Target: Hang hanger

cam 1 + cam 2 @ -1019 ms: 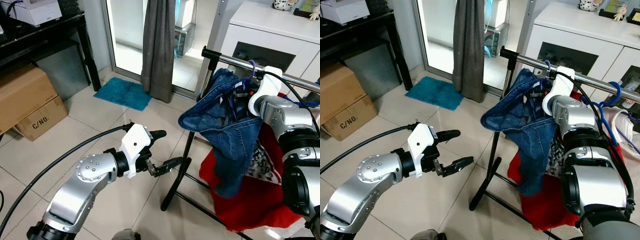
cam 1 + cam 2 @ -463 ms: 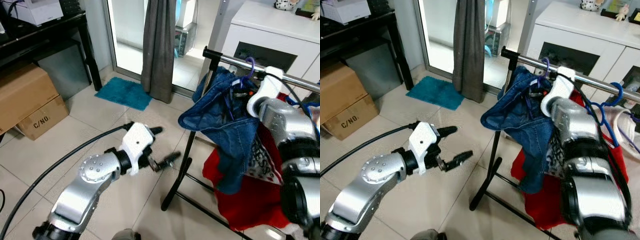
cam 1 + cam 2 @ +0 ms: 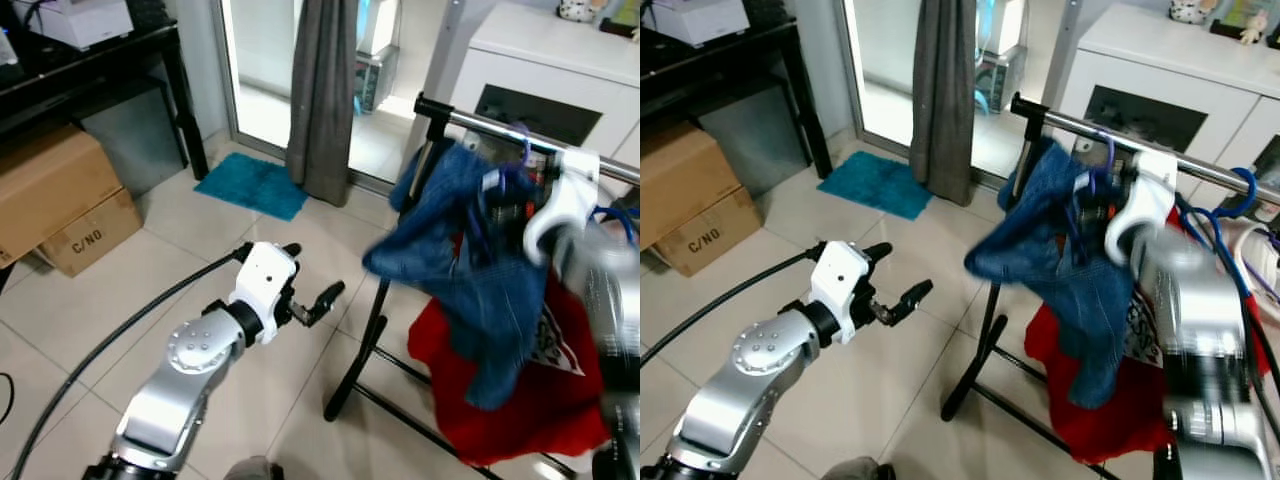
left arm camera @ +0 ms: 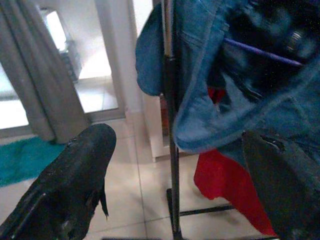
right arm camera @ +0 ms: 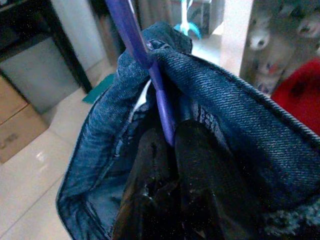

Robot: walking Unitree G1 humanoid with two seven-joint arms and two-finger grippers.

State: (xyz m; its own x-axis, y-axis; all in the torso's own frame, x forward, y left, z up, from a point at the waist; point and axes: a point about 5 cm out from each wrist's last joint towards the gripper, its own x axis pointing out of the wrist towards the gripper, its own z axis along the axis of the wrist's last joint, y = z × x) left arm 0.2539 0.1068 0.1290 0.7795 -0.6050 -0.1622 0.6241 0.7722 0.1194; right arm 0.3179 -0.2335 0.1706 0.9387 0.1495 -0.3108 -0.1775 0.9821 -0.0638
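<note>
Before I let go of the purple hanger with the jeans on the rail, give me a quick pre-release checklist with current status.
1. Right gripper jaws clamped on purple hanger: ok.
2. Jeans draped on the hanger: ok.
3. Hook seated over the rail: cannot tell, blurred.
4. Left gripper clear of the rack, jaws open, holding nothing: ok.
5. Blue hanger beside on the rail, spacing: cannot tell.
</note>
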